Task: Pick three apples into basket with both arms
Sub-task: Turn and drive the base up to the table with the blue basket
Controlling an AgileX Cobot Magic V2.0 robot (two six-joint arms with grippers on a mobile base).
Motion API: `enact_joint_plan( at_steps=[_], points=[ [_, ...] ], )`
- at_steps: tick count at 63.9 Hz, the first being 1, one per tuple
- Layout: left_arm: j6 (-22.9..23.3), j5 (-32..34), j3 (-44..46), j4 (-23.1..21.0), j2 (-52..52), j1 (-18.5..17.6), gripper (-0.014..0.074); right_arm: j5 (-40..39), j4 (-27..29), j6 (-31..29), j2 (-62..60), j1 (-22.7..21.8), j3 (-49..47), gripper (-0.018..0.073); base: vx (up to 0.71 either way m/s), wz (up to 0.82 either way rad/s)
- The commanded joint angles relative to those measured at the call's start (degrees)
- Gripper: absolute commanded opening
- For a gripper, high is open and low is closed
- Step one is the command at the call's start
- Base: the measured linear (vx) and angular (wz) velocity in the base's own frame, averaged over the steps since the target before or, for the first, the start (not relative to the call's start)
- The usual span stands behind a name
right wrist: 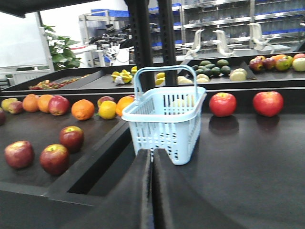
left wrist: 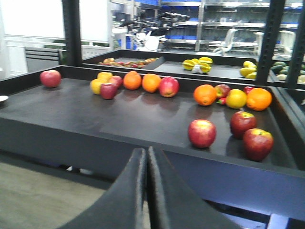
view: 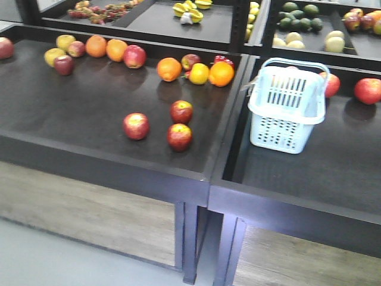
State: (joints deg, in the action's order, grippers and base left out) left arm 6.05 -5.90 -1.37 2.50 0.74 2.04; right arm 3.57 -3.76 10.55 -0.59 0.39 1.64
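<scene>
Three dark red apples lie near the front of the left black tray: one to the left (view: 136, 126), one further back (view: 181, 111) and one in front (view: 179, 136). The pale blue basket (view: 280, 134) stands upright in the right tray, nothing visible inside it. My left gripper (left wrist: 146, 150) is shut and empty, low in front of the tray's front edge, with the apples (left wrist: 202, 133) ahead to its right. My right gripper (right wrist: 152, 151) is shut and empty, well back from the basket (right wrist: 162, 129), with the apples (right wrist: 54, 159) off to its left. Neither arm shows in the front view.
Oranges (view: 169, 69), yellow fruit (view: 199, 73) and other red apples (view: 134, 56) line the back of the left tray. Two red apples (view: 368, 90) lie behind the basket. A raised divider (view: 229, 128) separates the trays. A rear shelf holds bananas (view: 188, 11) and avocados (view: 300, 18).
</scene>
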Motion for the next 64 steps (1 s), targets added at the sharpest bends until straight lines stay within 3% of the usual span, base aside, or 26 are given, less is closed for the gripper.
enact_joint_plan(
  at_steps=[1, 64],
  points=[
    [0.19, 4.31, -1.35, -0.52, 0.72, -0.10, -0.0006, -3.89, -0.52, -0.59, -0.60, -0.39, 0.74, -0.0004, 0.06, -0.23],
    [0.19, 4.31, -1.35, -0.52, 0.72, -0.10, -0.0006, -3.89, -0.52, -0.59, -0.60, -0.39, 0.74, -0.0004, 0.09, -0.27]
  ],
)
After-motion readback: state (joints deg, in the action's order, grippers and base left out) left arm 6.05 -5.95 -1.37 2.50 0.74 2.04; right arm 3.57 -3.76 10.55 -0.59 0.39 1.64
